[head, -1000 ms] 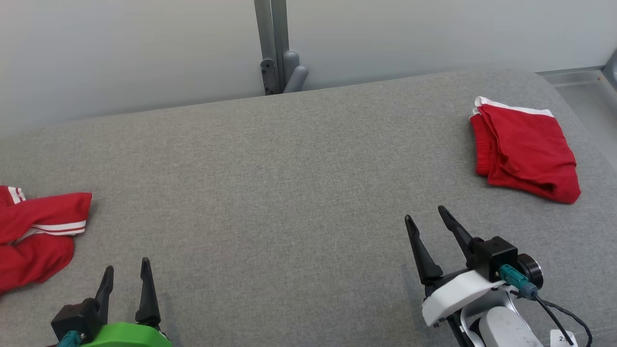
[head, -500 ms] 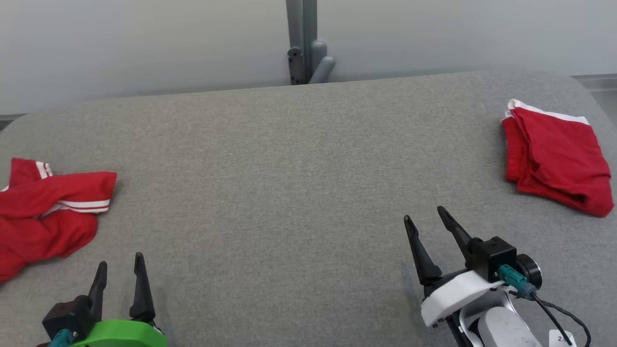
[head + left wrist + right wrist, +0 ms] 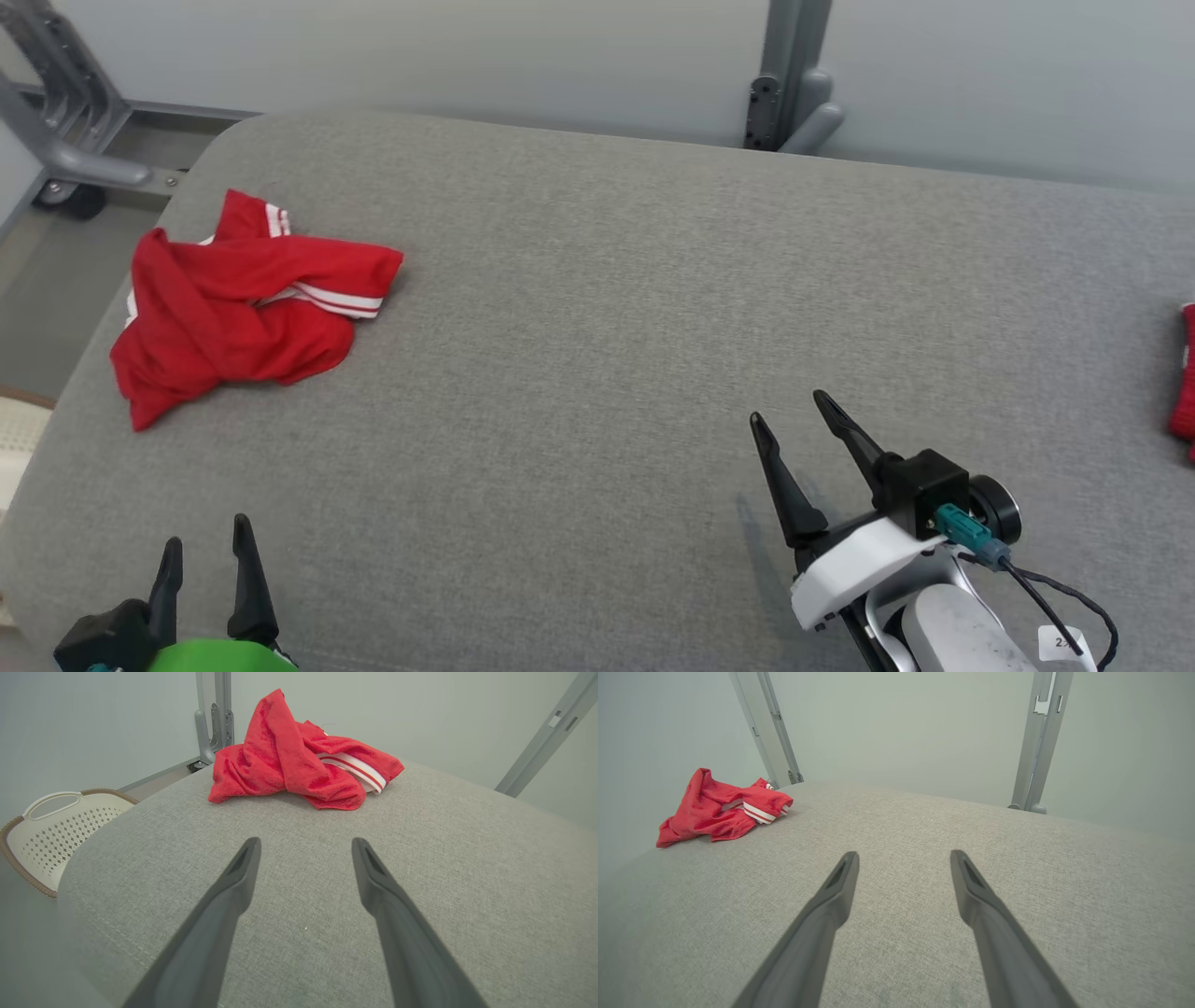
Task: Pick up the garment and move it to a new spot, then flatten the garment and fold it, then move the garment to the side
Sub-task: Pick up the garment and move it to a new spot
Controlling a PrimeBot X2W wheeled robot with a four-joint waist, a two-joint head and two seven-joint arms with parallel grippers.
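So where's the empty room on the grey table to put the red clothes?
The big middle of the grey table is bare, from the crumpled red clothes at the far left across to the red cloth at the right edge. The near strip between the left gripper and right gripper is free too. The far left corner is crowded.

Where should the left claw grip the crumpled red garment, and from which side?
Likely the raised fold of the garment: it stands clear of the cushion. Come from the near side with the open left claw, which faces it.
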